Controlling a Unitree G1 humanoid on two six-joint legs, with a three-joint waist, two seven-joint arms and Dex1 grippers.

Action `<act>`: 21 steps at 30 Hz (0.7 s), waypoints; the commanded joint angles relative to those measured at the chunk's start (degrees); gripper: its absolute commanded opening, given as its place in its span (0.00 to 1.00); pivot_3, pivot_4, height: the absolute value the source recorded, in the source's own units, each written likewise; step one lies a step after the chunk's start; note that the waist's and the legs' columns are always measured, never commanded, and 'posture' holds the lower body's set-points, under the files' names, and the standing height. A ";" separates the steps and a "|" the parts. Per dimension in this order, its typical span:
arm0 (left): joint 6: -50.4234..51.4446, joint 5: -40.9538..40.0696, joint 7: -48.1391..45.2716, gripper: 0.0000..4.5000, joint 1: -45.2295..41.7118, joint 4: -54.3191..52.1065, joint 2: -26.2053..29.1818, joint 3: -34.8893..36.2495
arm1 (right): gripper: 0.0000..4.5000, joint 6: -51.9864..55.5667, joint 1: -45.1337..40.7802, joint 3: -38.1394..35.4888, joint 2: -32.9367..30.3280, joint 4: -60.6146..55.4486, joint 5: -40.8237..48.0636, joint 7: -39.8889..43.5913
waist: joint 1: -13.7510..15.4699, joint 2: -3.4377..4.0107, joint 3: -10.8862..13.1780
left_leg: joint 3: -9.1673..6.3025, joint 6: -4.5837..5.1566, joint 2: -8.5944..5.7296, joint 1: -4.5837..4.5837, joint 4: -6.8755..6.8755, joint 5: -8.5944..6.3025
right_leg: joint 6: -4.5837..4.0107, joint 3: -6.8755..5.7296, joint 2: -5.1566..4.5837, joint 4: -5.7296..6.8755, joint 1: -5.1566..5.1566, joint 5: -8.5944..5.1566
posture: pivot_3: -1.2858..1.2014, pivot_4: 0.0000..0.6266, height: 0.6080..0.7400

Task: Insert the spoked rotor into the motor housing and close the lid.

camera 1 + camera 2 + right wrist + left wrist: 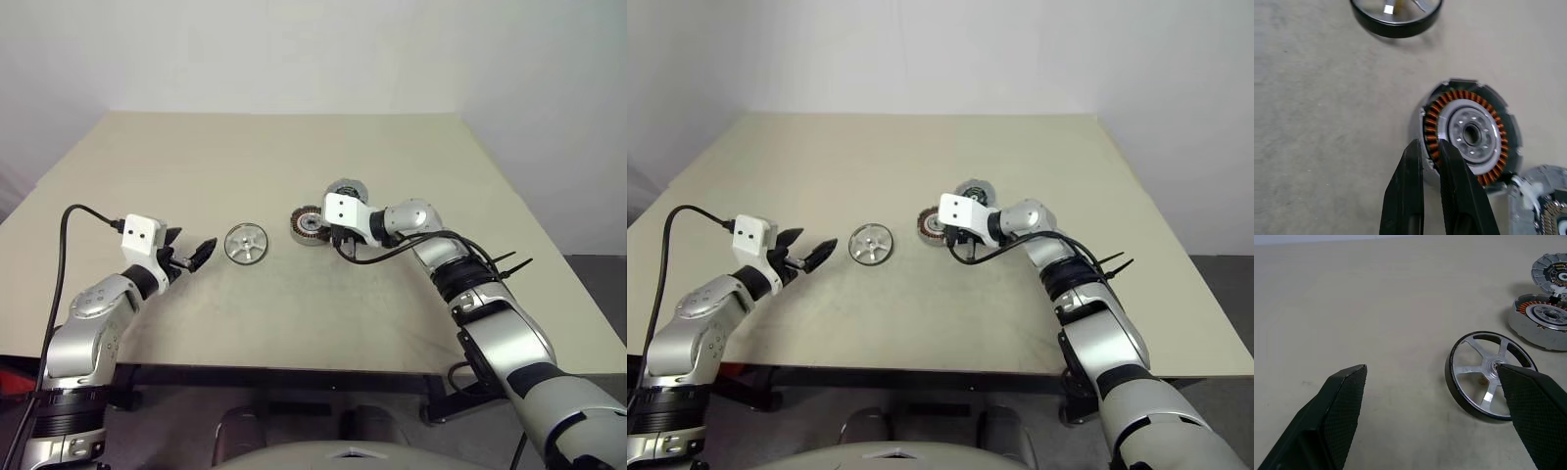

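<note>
Rotor [245,244] lies just beyond wide left pincer [188,258]; near-closed right pincer [1431,155] over housing [1469,132].

Left gripper [1430,382]: jaws spread wide, nothing between them, arm reaching forward, roughly level. Right gripper [1432,152]: fingers nearly together, a narrow slit between tips, wrist angled down and inward.

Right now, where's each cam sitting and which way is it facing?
Left/right eye views: on the head, looking forward and down over the table; both arms show.
Left wrist view: along the open left gripper, toward the spoked rotor, lying flat on the table.
Right wrist view: along the right gripper, down at the motor housing; fingers nearly together at its rim.
Shared: rotor, housing and opened lid appear in all views.
</note>
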 commanded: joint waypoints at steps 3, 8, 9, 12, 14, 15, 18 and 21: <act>-1.39 0.13 0.16 1.00 -0.43 -1.05 -0.05 0.75 | 0.13 -3.91 -3.29 0.99 0.25 0.46 -1.01 -1.40 | 0.00 0.00 0.00 | 0.00 0.00 0.00 0.01 0.00 0.00 | 0.00 0.00 0.00 0.01 0.00 0.00 | 0.52 0.00 1.00; -1.45 0.21 0.49 1.00 -0.16 -1.37 -0.40 0.89 | 0.13 -3.81 -4.06 2.42 1.35 3.41 -1.40 0.22 | -0.02 0.00 0.00 | 0.00 0.00 0.00 0.01 0.00 0.00 | 0.00 0.00 0.00 0.02 0.01 0.00 | 0.52 0.00 1.00; -1.47 0.20 0.53 1.00 -0.09 -1.46 -0.43 0.93 | 0.13 -3.60 -4.30 2.66 1.47 3.97 -1.46 0.87 | -0.02 0.00 0.00 | 0.00 0.00 0.01 0.01 0.00 0.00 | 0.00 0.00 0.00 0.02 0.01 0.00 | 0.52 0.00 1.00; -1.52 0.13 0.63 1.00 0.08 -1.64 -0.49 1.03 | 0.13 -4.57 -4.75 3.09 1.51 4.93 -1.92 1.01 | -0.02 0.00 0.00 | 0.00 0.00 0.00 0.00 0.00 0.00 | 0.00 0.00 0.00 0.02 0.00 0.00 | 0.52 0.00 1.00; -1.54 0.09 0.69 1.00 0.27 -1.77 -0.50 1.11 | 0.13 -5.61 -5.19 3.14 1.55 5.65 -2.56 -0.38 | -0.01 0.00 0.00 | 0.00 0.00 0.00 0.00 0.00 0.00 | 0.00 0.00 0.00 0.02 0.00 0.00 | 0.52 0.00 1.00; -1.56 0.08 0.72 1.00 0.39 -1.85 -0.50 1.13 | 0.13 -5.96 -5.43 3.12 1.58 5.99 -2.73 -0.92 | -0.02 0.00 0.00 | 0.00 0.00 0.00 0.01 0.00 0.00 | 0.00 0.00 0.00 0.02 0.00 0.00 | 0.52 0.00 1.00; -1.59 0.05 0.72 1.00 0.69 -2.02 -0.50 1.12 | 0.13 -6.84 -6.27 3.00 1.49 6.80 -3.08 -2.20 | -0.02 0.00 0.00 | 0.00 0.00 0.01 0.01 0.00 0.00 | 0.00 0.00 0.00 0.03 0.00 0.00 | 0.52 0.00 1.00; -1.60 -0.03 0.72 1.00 0.80 -2.08 -0.49 1.07 | 0.13 -6.71 -6.82 2.67 1.20 6.43 -2.64 -1.42 | -0.02 0.00 0.00 | 0.00 -0.01 0.01 0.01 0.01 0.00 | 0.00 0.00 0.00 0.06 0.00 0.00 | 0.52 0.00 1.00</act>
